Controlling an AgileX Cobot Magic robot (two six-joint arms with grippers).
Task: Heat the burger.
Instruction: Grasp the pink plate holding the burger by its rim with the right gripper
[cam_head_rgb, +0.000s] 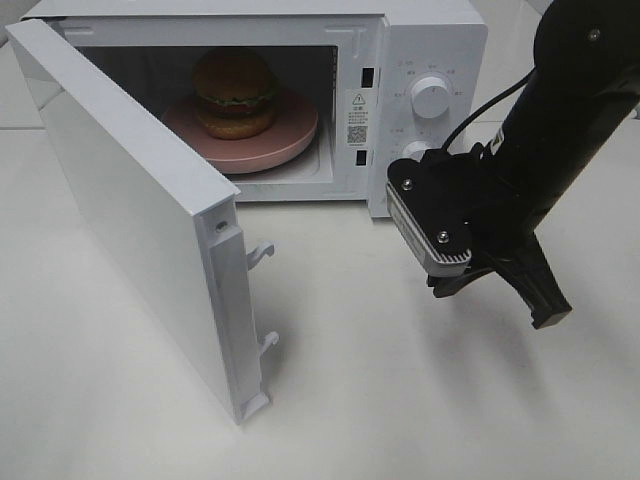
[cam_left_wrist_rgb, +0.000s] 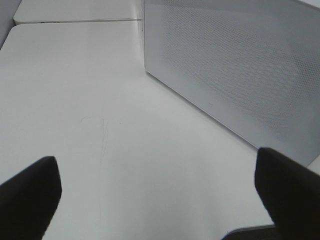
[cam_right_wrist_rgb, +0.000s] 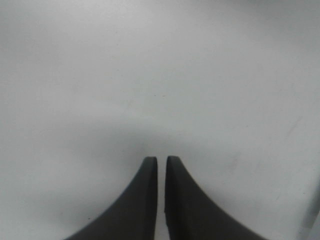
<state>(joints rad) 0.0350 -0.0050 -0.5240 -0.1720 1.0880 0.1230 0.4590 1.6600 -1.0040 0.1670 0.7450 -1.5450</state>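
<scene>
The burger (cam_head_rgb: 235, 90), with golden-brown buns and a green lettuce frill, sits on a pink plate (cam_head_rgb: 290, 135) inside the white microwave (cam_head_rgb: 430, 30). The microwave's door (cam_head_rgb: 130, 200) stands swung wide open toward the front left. My right gripper (cam_head_rgb: 550, 318) hangs over the table in front of the microwave's control panel, to the right of the cavity. In the right wrist view the right gripper (cam_right_wrist_rgb: 161, 160) is shut with only a hairline slit between its fingers and nothing in it. My left gripper (cam_left_wrist_rgb: 157, 160) is open and empty, beside the outer face of the open microwave door.
Two round knobs (cam_head_rgb: 431, 97) (cam_head_rgb: 412, 152) sit on the panel right of the cavity. Latch hooks (cam_head_rgb: 262, 252) stick out of the open door's free edge. The white table (cam_head_rgb: 400, 400) spreads in front of the microwave.
</scene>
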